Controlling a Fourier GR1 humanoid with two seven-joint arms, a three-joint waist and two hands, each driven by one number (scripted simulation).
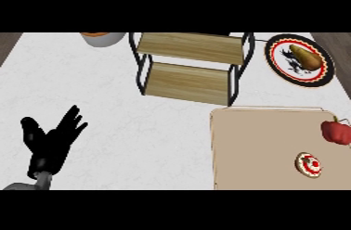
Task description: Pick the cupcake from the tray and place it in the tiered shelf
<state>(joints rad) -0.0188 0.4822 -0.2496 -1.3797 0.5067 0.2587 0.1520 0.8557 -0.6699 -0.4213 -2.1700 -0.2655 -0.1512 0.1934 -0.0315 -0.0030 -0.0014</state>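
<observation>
Left hand (53, 138) is resting at the lower left of the counter (123, 127), fingers straight and spread, holding nothing; right hand is not showing anywhere in the head view. Cupcake (309, 164) is sitting on the tray (254, 150), near its right side, just below a red pepper (336, 131) at the tray's edge; shelf (192, 67) is standing beyond the tray, well apart from the cupcake, both wooden tiers lying bare. Judging by this, nothing is done yet; reach, grasp, carry and placing are all remaining; a plate (324, 76) of food and a bowl (104, 39) are lying to either side of the shelf.
</observation>
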